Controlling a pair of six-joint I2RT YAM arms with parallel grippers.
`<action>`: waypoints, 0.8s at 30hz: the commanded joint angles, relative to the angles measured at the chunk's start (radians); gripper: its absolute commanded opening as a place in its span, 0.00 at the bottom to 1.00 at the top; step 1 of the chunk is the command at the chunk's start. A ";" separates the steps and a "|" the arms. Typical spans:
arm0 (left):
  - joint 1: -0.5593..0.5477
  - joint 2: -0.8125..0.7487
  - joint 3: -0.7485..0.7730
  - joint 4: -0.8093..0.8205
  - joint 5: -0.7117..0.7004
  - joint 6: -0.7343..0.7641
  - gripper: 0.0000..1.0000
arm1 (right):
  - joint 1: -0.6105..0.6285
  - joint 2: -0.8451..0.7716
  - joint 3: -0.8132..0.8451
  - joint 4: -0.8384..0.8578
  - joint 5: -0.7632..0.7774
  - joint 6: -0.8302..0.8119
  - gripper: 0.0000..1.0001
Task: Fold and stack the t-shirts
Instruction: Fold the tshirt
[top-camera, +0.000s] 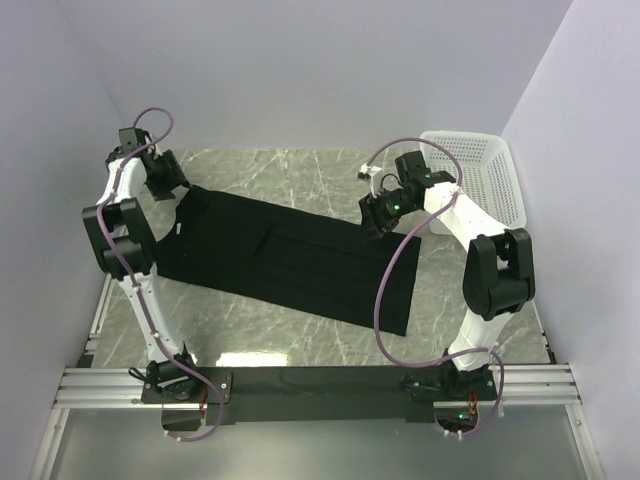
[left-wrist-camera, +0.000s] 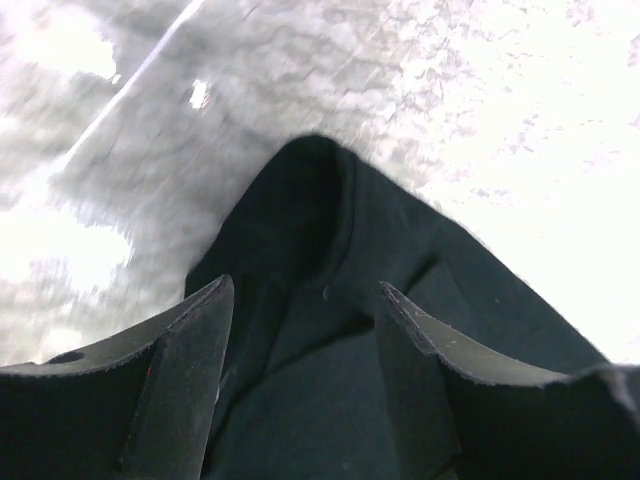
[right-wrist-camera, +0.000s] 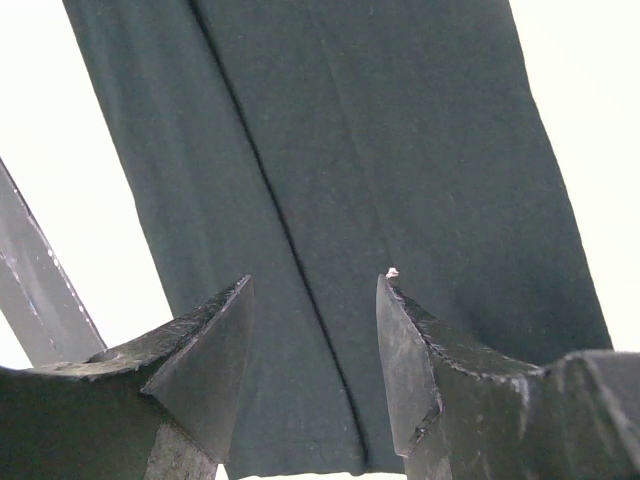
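The black t-shirt (top-camera: 290, 265) lies flat on the marble table (top-camera: 300, 170), folded into a long band that runs from the 9 o'clock side down toward 5 o'clock. The left arm rises from its base, bends at a dark elbow near the left wall and curls back down, so the left gripper (top-camera: 168, 190) points at the shirt's 9 o'clock end. In its wrist view the fingers (left-wrist-camera: 190, 340) stand apart, with a rounded hump of black cloth in the gap and nothing pinched. The right arm climbs to its elbow at 3 o'clock, then reaches inward. The right gripper (top-camera: 376, 214) sits at the band's upper edge near 2 o'clock, its jaws parted over a lengthwise crease. A white basket (top-camera: 490, 165) stands at the far corner, at 2 o'clock.
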 joint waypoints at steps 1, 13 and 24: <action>-0.015 0.060 0.109 -0.064 0.038 0.082 0.64 | -0.009 -0.044 0.034 0.009 0.004 0.012 0.59; -0.043 0.175 0.183 -0.081 -0.117 0.127 0.61 | -0.015 -0.055 0.021 0.003 0.003 0.046 0.59; -0.107 0.245 0.188 -0.107 -0.250 0.168 0.32 | -0.028 -0.048 0.058 -0.008 0.001 0.064 0.59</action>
